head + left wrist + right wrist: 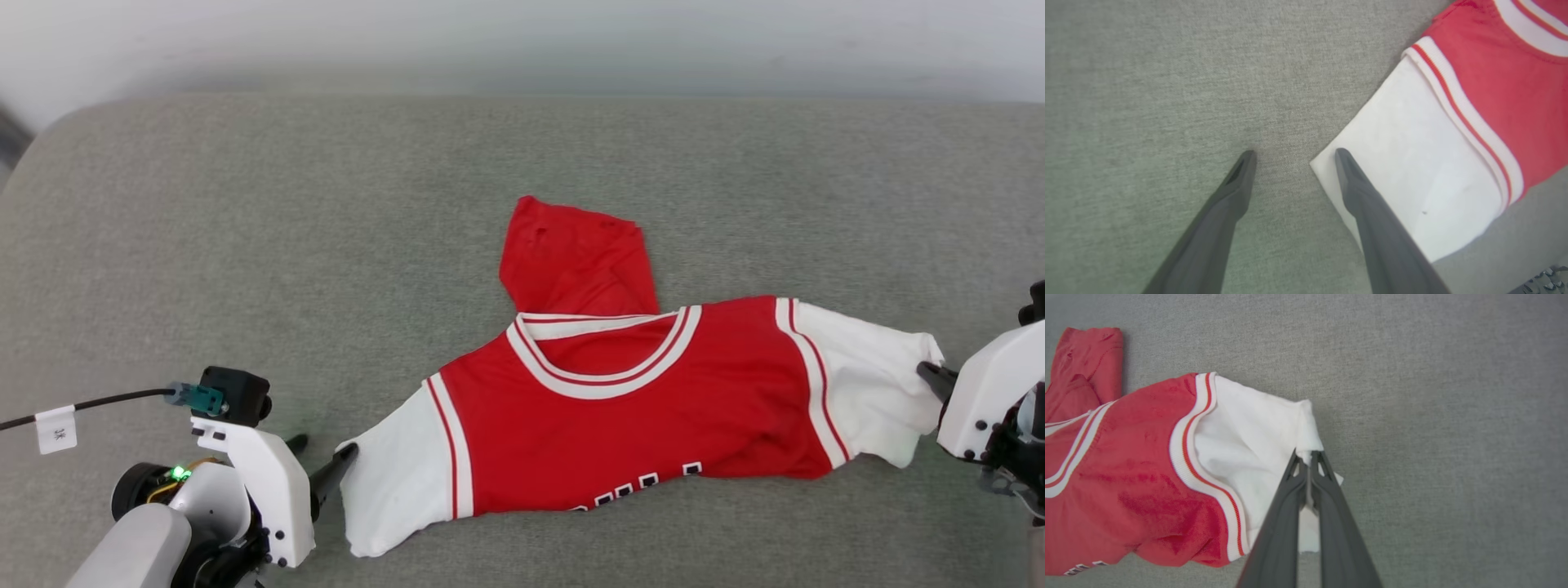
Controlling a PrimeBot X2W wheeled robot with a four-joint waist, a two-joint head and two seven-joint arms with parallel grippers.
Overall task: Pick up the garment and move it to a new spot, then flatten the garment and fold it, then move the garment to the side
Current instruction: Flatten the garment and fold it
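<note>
First, close wide-open left end effector (1295,153) on 9 o'clock white sleeve (392,474) of red jersey T-shirt (629,425) mid grey fabric surface (245,245); with right end effector (1309,455) pinching 3 o'clock sleeve (865,384), lift evenly.

Both wrists wear angular white shells (261,482) dotted with small dark screws, ending in long dark grey fingers (1372,228) that taper to narrow tips. The left wrist carries a black camera block (237,390) with a teal plug (200,398), a black cable (114,399) bearing a white tag (56,429), and a small green light (176,472).
</note>
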